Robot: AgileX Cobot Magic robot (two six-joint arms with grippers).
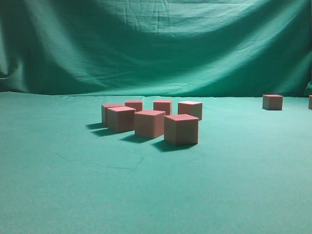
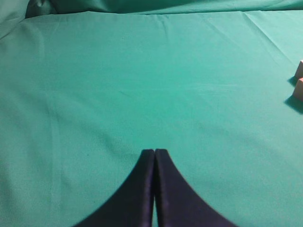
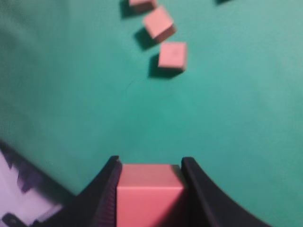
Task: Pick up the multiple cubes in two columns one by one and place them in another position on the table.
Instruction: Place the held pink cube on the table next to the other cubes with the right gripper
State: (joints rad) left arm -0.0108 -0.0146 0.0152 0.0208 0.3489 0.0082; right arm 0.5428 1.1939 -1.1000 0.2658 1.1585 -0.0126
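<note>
The right gripper [image 3: 150,189] has its jaws clamped on one cube [image 3: 150,194], held well above the worktop [image 3: 246,118] and clear of it. The left gripper [image 2: 155,156] hangs over bare cloth with its jaws pressed together and nothing between them. In the exterior view neither arm shows; seven cubes [image 1: 151,122] sit in two close columns mid-worktop, and a placed cube [image 1: 272,101] stands far off to the right, with another barely showing at the frame edge.

The grip looks square, the cube's flat sides against the pads, yet the faces are smooth, so a quick swing or a hard stop could let it slip or twist. Released from this height, it would likely bounce or roll on the cloth and land askew. Lowered too near the placed cube, it could knock that one aside. The right wrist view is blurred, so how deep the cube sits between the jaws cannot be told. The columns are tightly packed; a later pick could nudge a neighbour.
</note>
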